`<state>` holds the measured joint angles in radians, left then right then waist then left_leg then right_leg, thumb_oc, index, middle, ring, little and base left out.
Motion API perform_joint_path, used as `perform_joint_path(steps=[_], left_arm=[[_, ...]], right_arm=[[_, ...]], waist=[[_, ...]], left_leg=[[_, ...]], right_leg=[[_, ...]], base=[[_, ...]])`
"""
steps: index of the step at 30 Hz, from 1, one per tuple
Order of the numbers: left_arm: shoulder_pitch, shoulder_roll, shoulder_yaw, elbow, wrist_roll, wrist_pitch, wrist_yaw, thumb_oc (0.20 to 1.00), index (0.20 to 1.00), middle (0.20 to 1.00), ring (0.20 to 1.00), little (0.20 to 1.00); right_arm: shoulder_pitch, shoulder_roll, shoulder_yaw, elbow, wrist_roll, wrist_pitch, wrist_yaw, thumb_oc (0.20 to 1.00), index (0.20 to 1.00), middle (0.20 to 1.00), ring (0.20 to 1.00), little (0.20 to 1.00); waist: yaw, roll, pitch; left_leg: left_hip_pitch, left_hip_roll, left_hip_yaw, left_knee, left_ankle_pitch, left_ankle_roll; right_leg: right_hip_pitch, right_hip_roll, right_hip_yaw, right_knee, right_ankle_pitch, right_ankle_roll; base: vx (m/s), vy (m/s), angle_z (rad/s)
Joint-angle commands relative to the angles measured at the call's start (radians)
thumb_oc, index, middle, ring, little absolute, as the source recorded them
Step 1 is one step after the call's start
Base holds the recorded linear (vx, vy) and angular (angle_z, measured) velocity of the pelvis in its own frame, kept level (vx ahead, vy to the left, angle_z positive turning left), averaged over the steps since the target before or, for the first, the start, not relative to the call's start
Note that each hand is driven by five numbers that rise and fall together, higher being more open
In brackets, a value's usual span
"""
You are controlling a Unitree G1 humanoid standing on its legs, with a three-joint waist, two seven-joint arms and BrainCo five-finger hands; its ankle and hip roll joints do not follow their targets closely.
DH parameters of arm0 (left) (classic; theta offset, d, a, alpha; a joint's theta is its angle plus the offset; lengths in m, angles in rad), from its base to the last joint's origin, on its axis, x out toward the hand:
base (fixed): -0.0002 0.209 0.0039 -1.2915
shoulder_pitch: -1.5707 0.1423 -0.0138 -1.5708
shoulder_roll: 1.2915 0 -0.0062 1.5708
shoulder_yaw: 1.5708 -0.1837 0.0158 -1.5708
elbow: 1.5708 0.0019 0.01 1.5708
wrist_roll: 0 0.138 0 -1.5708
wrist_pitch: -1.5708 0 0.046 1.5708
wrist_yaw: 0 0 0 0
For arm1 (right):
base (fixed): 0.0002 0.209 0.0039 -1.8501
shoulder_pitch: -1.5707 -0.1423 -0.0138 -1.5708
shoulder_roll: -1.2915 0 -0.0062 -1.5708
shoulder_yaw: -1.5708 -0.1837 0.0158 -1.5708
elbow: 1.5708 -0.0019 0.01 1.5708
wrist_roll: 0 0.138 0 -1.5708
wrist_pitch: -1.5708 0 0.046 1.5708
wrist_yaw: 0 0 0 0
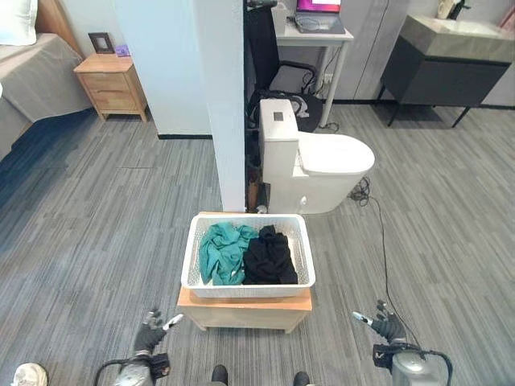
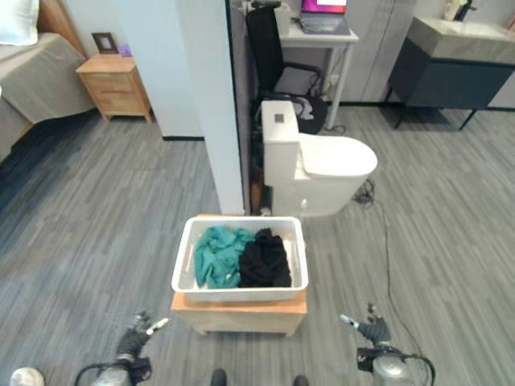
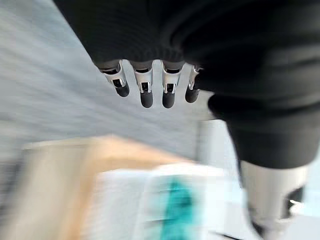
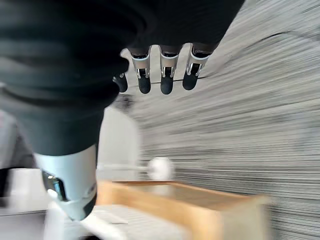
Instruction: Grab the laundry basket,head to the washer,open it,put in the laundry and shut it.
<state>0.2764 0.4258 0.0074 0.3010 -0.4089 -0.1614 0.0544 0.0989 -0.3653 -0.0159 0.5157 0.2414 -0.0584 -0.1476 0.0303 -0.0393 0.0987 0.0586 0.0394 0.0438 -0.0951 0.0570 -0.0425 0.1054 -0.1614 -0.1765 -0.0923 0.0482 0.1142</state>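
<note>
On a low light-wood stool (image 1: 244,310) at mid-floor, a white perforated plastic laundry basket (image 1: 248,285), holding a crumpled teal garment (image 1: 221,251) beside a crumpled black garment (image 1: 269,257). Just beyond the basket, a white partition wall (image 1: 219,104) and a white toilet (image 1: 314,161) with its lid down. Nearer than the basket and to its left, the left hand (image 1: 151,331), fingers (image 3: 145,90) straight and relaxed, holding nothing, apart from the stool. Nearer and to the basket's right, the right hand (image 1: 385,326), fingers (image 4: 165,80) likewise extended and empty. Far beyond the basket to the left, a wooden nightstand (image 1: 113,84) beside a bed (image 1: 32,72).
</note>
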Motion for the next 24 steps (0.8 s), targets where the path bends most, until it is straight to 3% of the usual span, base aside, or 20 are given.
perform_joint_path(steps=[1,5,6,7,13,16,19,24], left_arm=[[-0.095,0.04,-0.012,-0.013,0.051,-0.03,-0.032,1.0,1.0,1.0,1.0,1.0],[-0.311,0.099,-0.124,0.041,0.029,-0.005,-0.023,1.0,1.0,1.0,1.0,1.0],[-0.444,0.112,-0.2,0.085,0.018,0.01,-0.005,1.0,1.0,1.0,1.0,1.0],[-0.45,0.112,-0.2,0.089,0.017,0.009,-0.005,1.0,1.0,1.0,1.0,1.0],[-0.881,0.138,-0.383,0.384,0.034,0.045,0.062,1.0,1.0,1.0,1.0,1.0],[-1.096,0.171,-0.455,0.64,0.069,0.046,0.074,1.0,1.0,1.0,1.0,1.0],[-1.205,0.202,-0.508,0.76,0.082,0.051,0.062,1.0,1.0,1.0,1.0,1.0],[-1.265,0.249,-0.522,0.737,0.106,0.035,0.094,1.0,1.0,1.0,1.0,1.0]], right_arm=[[-0.111,-0.119,-0.042,-0.001,0.008,-0.023,-0.02,1.0,1.0,1.0,1.0,1.0],[-0.315,-0.199,0.027,0.027,0.007,-0.001,-0.042,1.0,1.0,1.0,1.0,1.0],[-0.449,-0.22,0.096,0.069,0.018,0.01,-0.054,1.0,1.0,1.0,1.0,1.0],[-0.455,-0.221,0.097,0.073,0.019,0.008,-0.054,1.0,1.0,1.0,1.0,1.0],[-0.83,-0.205,0.294,0.235,0.085,0.032,-0.056,1.0,1.0,1.0,1.0,1.0],[-0.904,-0.181,0.365,0.293,0.199,0.008,-0.017,1.0,1.0,1.0,1.0,1.0],[-0.937,-0.179,0.407,0.302,0.261,-0.008,0.011,1.0,1.0,1.0,1.0,1.0],[-0.912,-0.199,0.427,0.272,0.297,-0.024,0.029,1.0,1.0,1.0,1.0,1.0]], waist=[[0.03,0.032,-0.022],[0.023,0.037,0.021],[0.018,0.036,0.065],[0.018,0.037,0.066],[0.002,0.011,0.205],[-0.011,-0.006,0.238],[-0.02,-0.015,0.25],[-0.022,-0.015,0.265]], left_leg=[[0.004,0.039,0.005,0.008,-0.064,-0.015],[-0.03,0.044,0.003,0.008,-0.056,-0.018],[-0.067,0.049,0.0,0.008,-0.041,-0.019],[-0.07,0.049,0.0,0.008,-0.04,-0.019],[-0.216,0.066,-0.005,0.018,0.019,-0.027],[-0.26,0.07,-0.005,0.016,0.043,-0.038],[-0.283,0.074,-0.001,0.008,0.053,-0.044],[-0.297,0.077,-0.005,0.008,0.056,-0.048]], right_leg=[[-0.042,-0.02,0.007,0.029,-0.006,0.025],[-0.087,-0.017,0.007,0.027,0.009,0.03],[-0.139,-0.013,0.013,0.038,0.018,0.029],[-0.143,-0.012,0.014,0.041,0.017,0.029],[-0.304,0.0,0.032,0.086,0.054,0.026],[-0.338,0.003,0.027,0.071,0.075,0.03],[-0.359,0.004,0.024,0.052,0.089,0.036],[-0.368,0.0,0.015,0.046,0.093,0.039]], base=[[0.0,0.028,0.05],[-0.14,0.023,0.0],[-0.18,0.007,-0.01],[-0.31,0.008,-0.03],[-0.21,0.003,-0.06],[-0.08,-0.014,-0.04],[-0.02,0.001,0.01],[0.0,-0.005,0.0]])
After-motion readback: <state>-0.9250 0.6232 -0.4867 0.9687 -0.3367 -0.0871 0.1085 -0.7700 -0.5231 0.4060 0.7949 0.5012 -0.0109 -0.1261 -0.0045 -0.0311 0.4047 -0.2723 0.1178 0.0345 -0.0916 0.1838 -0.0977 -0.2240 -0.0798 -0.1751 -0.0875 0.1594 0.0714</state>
